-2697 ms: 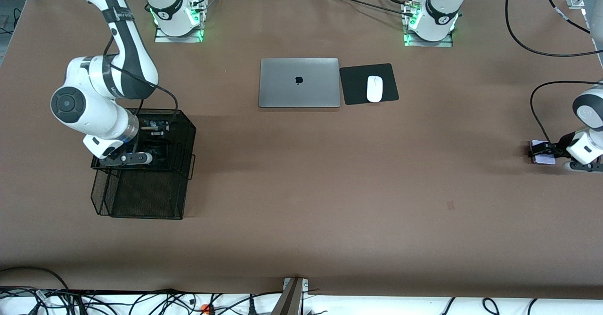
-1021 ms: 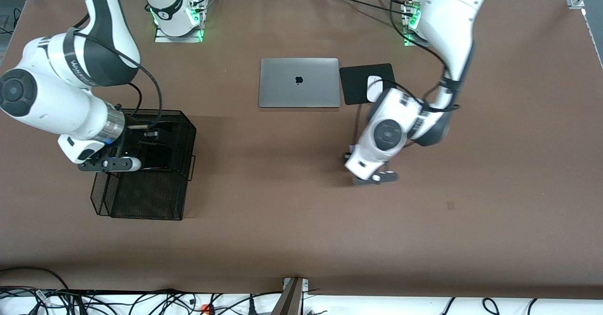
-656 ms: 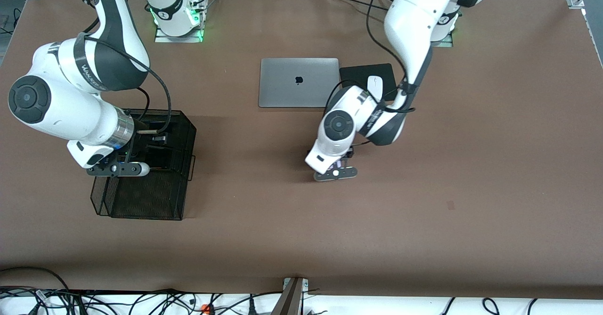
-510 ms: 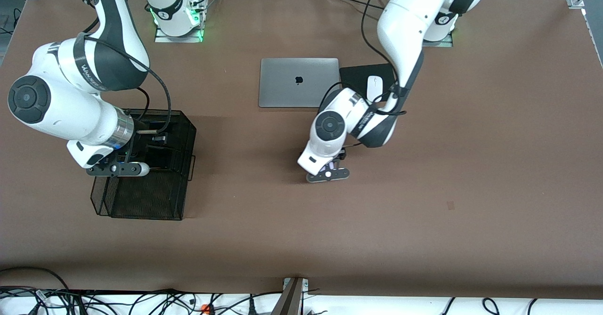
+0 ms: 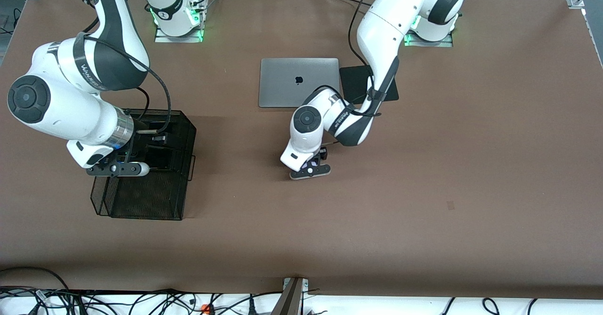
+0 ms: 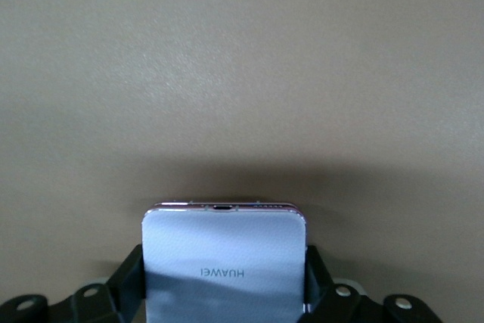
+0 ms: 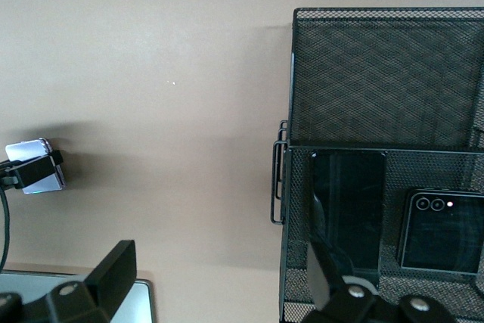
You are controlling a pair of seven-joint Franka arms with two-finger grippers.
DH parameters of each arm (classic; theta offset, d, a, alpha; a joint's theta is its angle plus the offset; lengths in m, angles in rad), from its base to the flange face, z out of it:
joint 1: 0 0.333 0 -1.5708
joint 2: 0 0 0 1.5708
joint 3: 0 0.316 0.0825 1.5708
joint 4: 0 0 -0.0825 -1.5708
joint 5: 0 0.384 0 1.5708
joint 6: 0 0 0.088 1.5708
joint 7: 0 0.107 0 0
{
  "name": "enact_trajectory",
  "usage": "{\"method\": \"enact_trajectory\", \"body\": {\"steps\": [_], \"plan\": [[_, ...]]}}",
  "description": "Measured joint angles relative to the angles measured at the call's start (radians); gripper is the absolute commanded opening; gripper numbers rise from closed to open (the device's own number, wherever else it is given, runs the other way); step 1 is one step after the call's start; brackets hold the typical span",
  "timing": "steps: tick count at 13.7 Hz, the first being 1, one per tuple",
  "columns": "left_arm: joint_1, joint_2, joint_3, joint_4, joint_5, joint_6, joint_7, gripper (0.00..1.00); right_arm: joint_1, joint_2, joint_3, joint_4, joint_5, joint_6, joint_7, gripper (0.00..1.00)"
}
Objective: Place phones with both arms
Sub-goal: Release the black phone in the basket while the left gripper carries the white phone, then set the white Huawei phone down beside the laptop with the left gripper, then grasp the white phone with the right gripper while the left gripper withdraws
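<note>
My left gripper [image 5: 312, 165] is shut on the white/lavender phone [image 6: 224, 259] and holds it low over the bare middle of the table. The phone also shows as a small lavender patch in the front view [image 5: 309, 167] and in the right wrist view [image 7: 34, 166]. My right gripper [image 7: 219, 281] is open and empty, over the edge of the black mesh basket [image 5: 141, 197] that faces the left arm's end. In the basket's compartment farther from the front camera lie the long slim black phone [image 7: 348, 209] and the squarish black phone [image 7: 442, 232].
The basket's compartment [image 7: 386, 73] nearer to the front camera holds nothing. A shut silver laptop [image 5: 298, 82] lies near the bases, with a black mouse pad [image 5: 351, 84] beside it, partly under the left arm. The mouse is hidden.
The left arm has carried the lavender phone from its own end of the table to the middle, toward the basket. The right gripper rose out of the basket, then held still.
</note>
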Motion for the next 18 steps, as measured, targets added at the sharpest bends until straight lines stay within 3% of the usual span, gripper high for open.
{"method": "enact_trajectory", "body": {"steps": [5, 8, 14, 18], "plan": [[-0.045, 0.009, 0.057, 0.008, 0.0, -0.012, -0.043, 1.0, 0.002, 0.0, 0.0, 0.0, 0.0, 0.0, 0.0, 1.0], [-0.023, -0.016, 0.073, 0.05, 0.0, -0.17, -0.024, 1.0, 0.046, 0.004, 0.002, 0.001, 0.0, 0.002, 0.05, 1.0], [0.189, -0.237, 0.082, 0.051, -0.003, -0.59, 0.288, 1.0, 0.236, 0.103, 0.01, 0.084, 0.0, 0.102, 0.272, 1.0], [0.388, -0.372, 0.094, -0.023, 0.071, -0.708, 0.606, 1.0, 0.406, 0.25, 0.011, 0.154, 0.0, 0.271, 0.37, 1.0]]}}
